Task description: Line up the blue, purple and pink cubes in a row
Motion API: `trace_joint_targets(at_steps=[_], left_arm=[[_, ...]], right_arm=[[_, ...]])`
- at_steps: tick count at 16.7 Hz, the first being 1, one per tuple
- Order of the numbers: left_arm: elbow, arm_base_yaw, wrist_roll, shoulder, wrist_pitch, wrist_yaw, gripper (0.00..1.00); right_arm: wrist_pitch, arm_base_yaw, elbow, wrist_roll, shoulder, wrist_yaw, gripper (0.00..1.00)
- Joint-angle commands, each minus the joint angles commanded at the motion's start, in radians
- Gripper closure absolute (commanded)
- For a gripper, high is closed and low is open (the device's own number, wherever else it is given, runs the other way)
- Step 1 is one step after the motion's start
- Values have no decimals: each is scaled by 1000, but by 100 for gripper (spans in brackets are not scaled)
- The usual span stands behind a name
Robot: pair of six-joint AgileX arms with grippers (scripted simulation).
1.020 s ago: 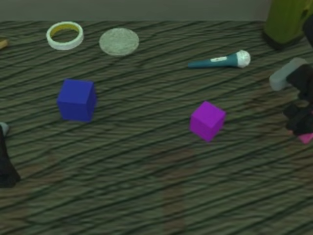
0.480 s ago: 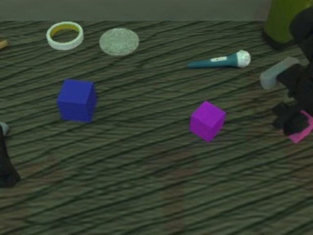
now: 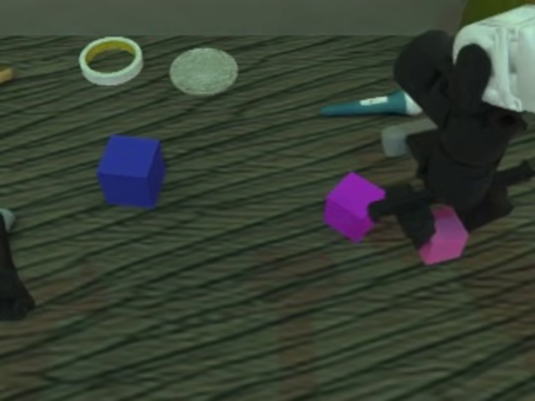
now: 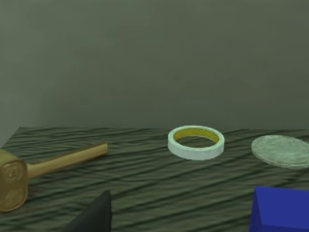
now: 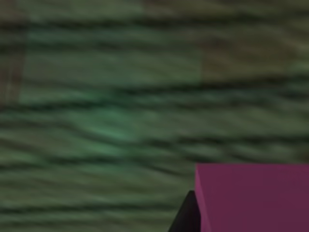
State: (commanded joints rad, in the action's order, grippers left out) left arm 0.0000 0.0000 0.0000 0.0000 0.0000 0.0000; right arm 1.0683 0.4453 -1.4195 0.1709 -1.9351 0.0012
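While the right tool sits low over the desk at its right side, it is clamped on the pink cube, fingers closed against the cube's sides; the right wrist view shows that cube filling the corner with one dark finger beside it. Pink cube is just right of the purple cube, close but I can't tell if the two touch; whether it rests on the desk or hangs just above is also unclear. Blue cube stands well apart, left of centre. Left tool is parked at the left edge, only a dark fingertip in its wrist view, so its opening can't be told.

Step in hand, as I judge it: placing pink for the row. Next move calls for setting pink down level with purple with a small gap, letting go cleanly, lifting straight up so purple isn't knocked. Blue likely needs bringing over by the left arm.

Clutter on the far side: tape ring, grey disc, microphone; wooden mallet at far left.
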Motion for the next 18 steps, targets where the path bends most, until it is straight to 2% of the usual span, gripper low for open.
trace_joint_targets(at_steps=[4, 7, 14, 18], left_arm=[[0, 0, 0, 0, 0, 0, 0], [0, 0, 0, 0, 0, 0, 0], [0, 0, 0, 0, 0, 0, 0], [0, 0, 0, 0, 0, 0, 0]], right_arm=[[16, 128, -8, 317, 13, 7, 100], [15, 192, -10, 451, 33, 13, 100], [9, 209, -5, 491, 37, 14, 100], [-97, 212, 63, 493, 3, 14, 100]])
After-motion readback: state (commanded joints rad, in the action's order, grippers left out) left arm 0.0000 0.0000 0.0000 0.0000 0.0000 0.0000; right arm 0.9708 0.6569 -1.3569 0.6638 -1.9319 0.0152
